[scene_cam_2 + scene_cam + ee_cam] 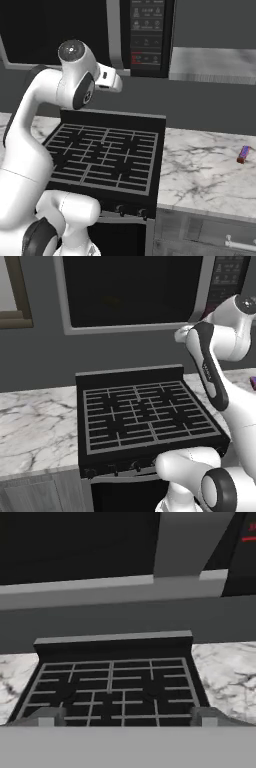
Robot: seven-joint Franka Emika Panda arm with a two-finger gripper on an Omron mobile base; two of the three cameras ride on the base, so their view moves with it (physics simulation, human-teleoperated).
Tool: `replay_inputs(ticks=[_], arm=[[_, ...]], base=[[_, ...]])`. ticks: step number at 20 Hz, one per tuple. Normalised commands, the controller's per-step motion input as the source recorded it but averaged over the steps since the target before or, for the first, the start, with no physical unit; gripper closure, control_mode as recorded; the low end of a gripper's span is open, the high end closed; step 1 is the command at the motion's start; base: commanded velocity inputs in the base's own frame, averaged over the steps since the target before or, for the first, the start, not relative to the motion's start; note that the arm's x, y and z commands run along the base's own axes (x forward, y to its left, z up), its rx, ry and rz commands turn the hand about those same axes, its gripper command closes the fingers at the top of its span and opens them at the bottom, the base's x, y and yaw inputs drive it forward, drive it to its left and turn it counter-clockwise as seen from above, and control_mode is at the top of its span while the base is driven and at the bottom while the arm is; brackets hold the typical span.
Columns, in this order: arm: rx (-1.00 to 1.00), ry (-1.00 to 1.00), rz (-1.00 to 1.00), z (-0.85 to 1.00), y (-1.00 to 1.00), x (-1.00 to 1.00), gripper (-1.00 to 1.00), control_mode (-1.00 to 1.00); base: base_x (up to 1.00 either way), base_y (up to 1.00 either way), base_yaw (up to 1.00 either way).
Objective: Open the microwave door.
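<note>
Door point(75, 547) of the microwave sits shut, up and left of the jaws, its grey bar handle point(192, 542) above and just right of centre, keypad panel point(245, 547) further right. Gripper point(127, 722) hangs over the stove point(112, 687) — tips wide apart, holding nothing. Approach step, I'd say; no contact yet. Next move likely calls for rising toward the handle and closing on it, then pulling outward.

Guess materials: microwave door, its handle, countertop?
Microwave door: dark glossy glass by its look, in a light grey frame, maybe painted metal or plastic. Handle: matte grey bar, likely metal. Countertop: white, grey-veined, marble-like stone.
</note>
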Motion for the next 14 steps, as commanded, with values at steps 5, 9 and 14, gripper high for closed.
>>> replay_inputs(ticks=[5,9,14], arm=[[0.0,-0.29,-0.05,0.51,-0.32,0.04,-1.0,-1.0],[0.0,-0.3,-0.02,0.23,-0.31,0.13,-1.0,-1.0],[0.0,-0.26,0.0,0.18,-0.19,0.27,-1.0,-1.0]], base=[[0.0,0.0,0.0],[0.0,0.0,0.0],[0.0,0.0,0.0]])
